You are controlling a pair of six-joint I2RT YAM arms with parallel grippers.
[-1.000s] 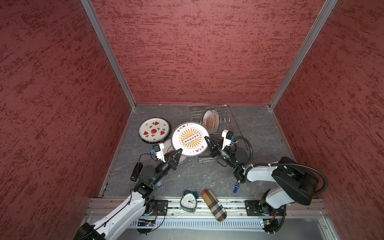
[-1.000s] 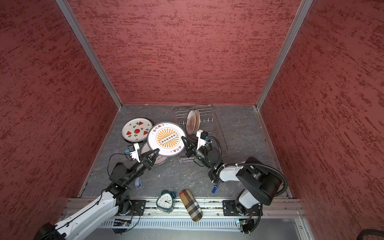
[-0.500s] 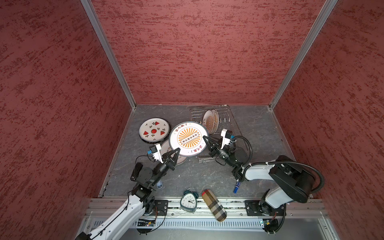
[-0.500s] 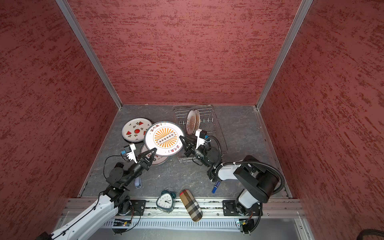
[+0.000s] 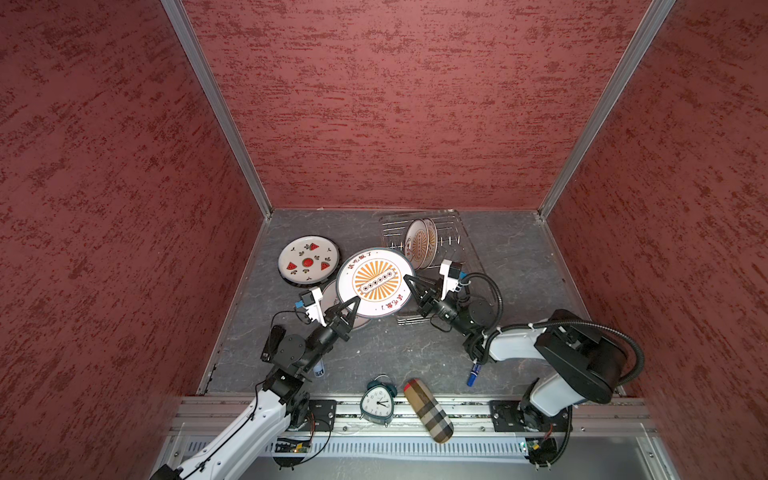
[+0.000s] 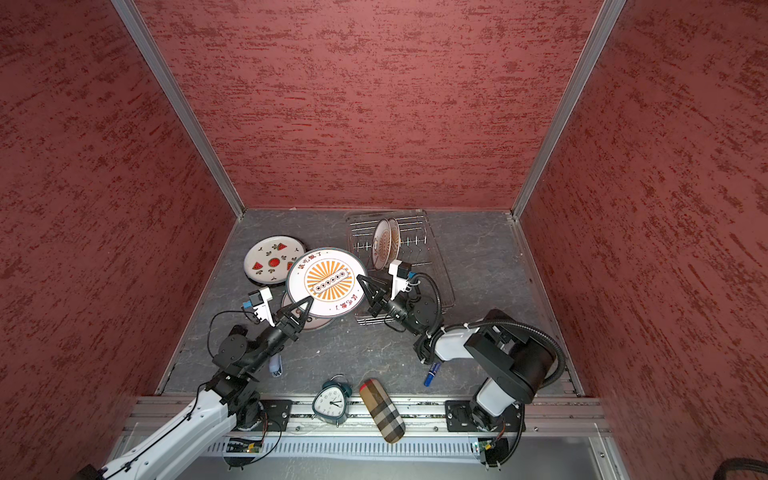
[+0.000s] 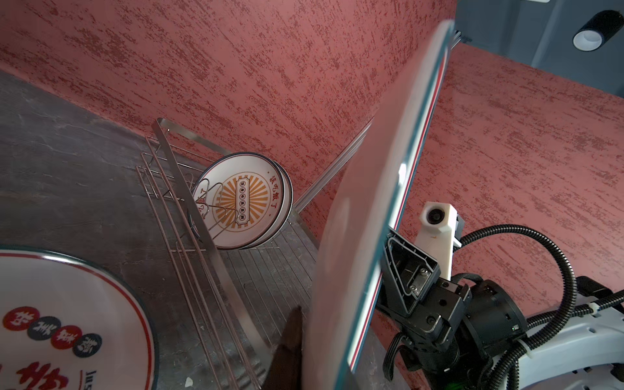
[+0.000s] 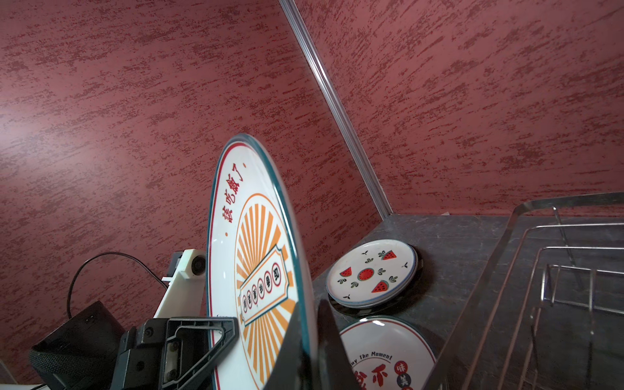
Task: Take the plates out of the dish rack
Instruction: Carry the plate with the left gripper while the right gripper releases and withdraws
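Orange sunburst, teal-rimmed white plate [image 5: 375,282]

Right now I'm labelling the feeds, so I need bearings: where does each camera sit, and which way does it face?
Both top views: high over the front rail, looking down; left arm and right arm show, left gripper and right gripper shut on the sunburst plate.
Left wrist: on the left arm, facing the dish rack and right gripper; own finger shows.
Right wrist: on the right arm, facing the watermelon plate and left gripper; own fingers show.
Shared: every view sees the sunburst plate.
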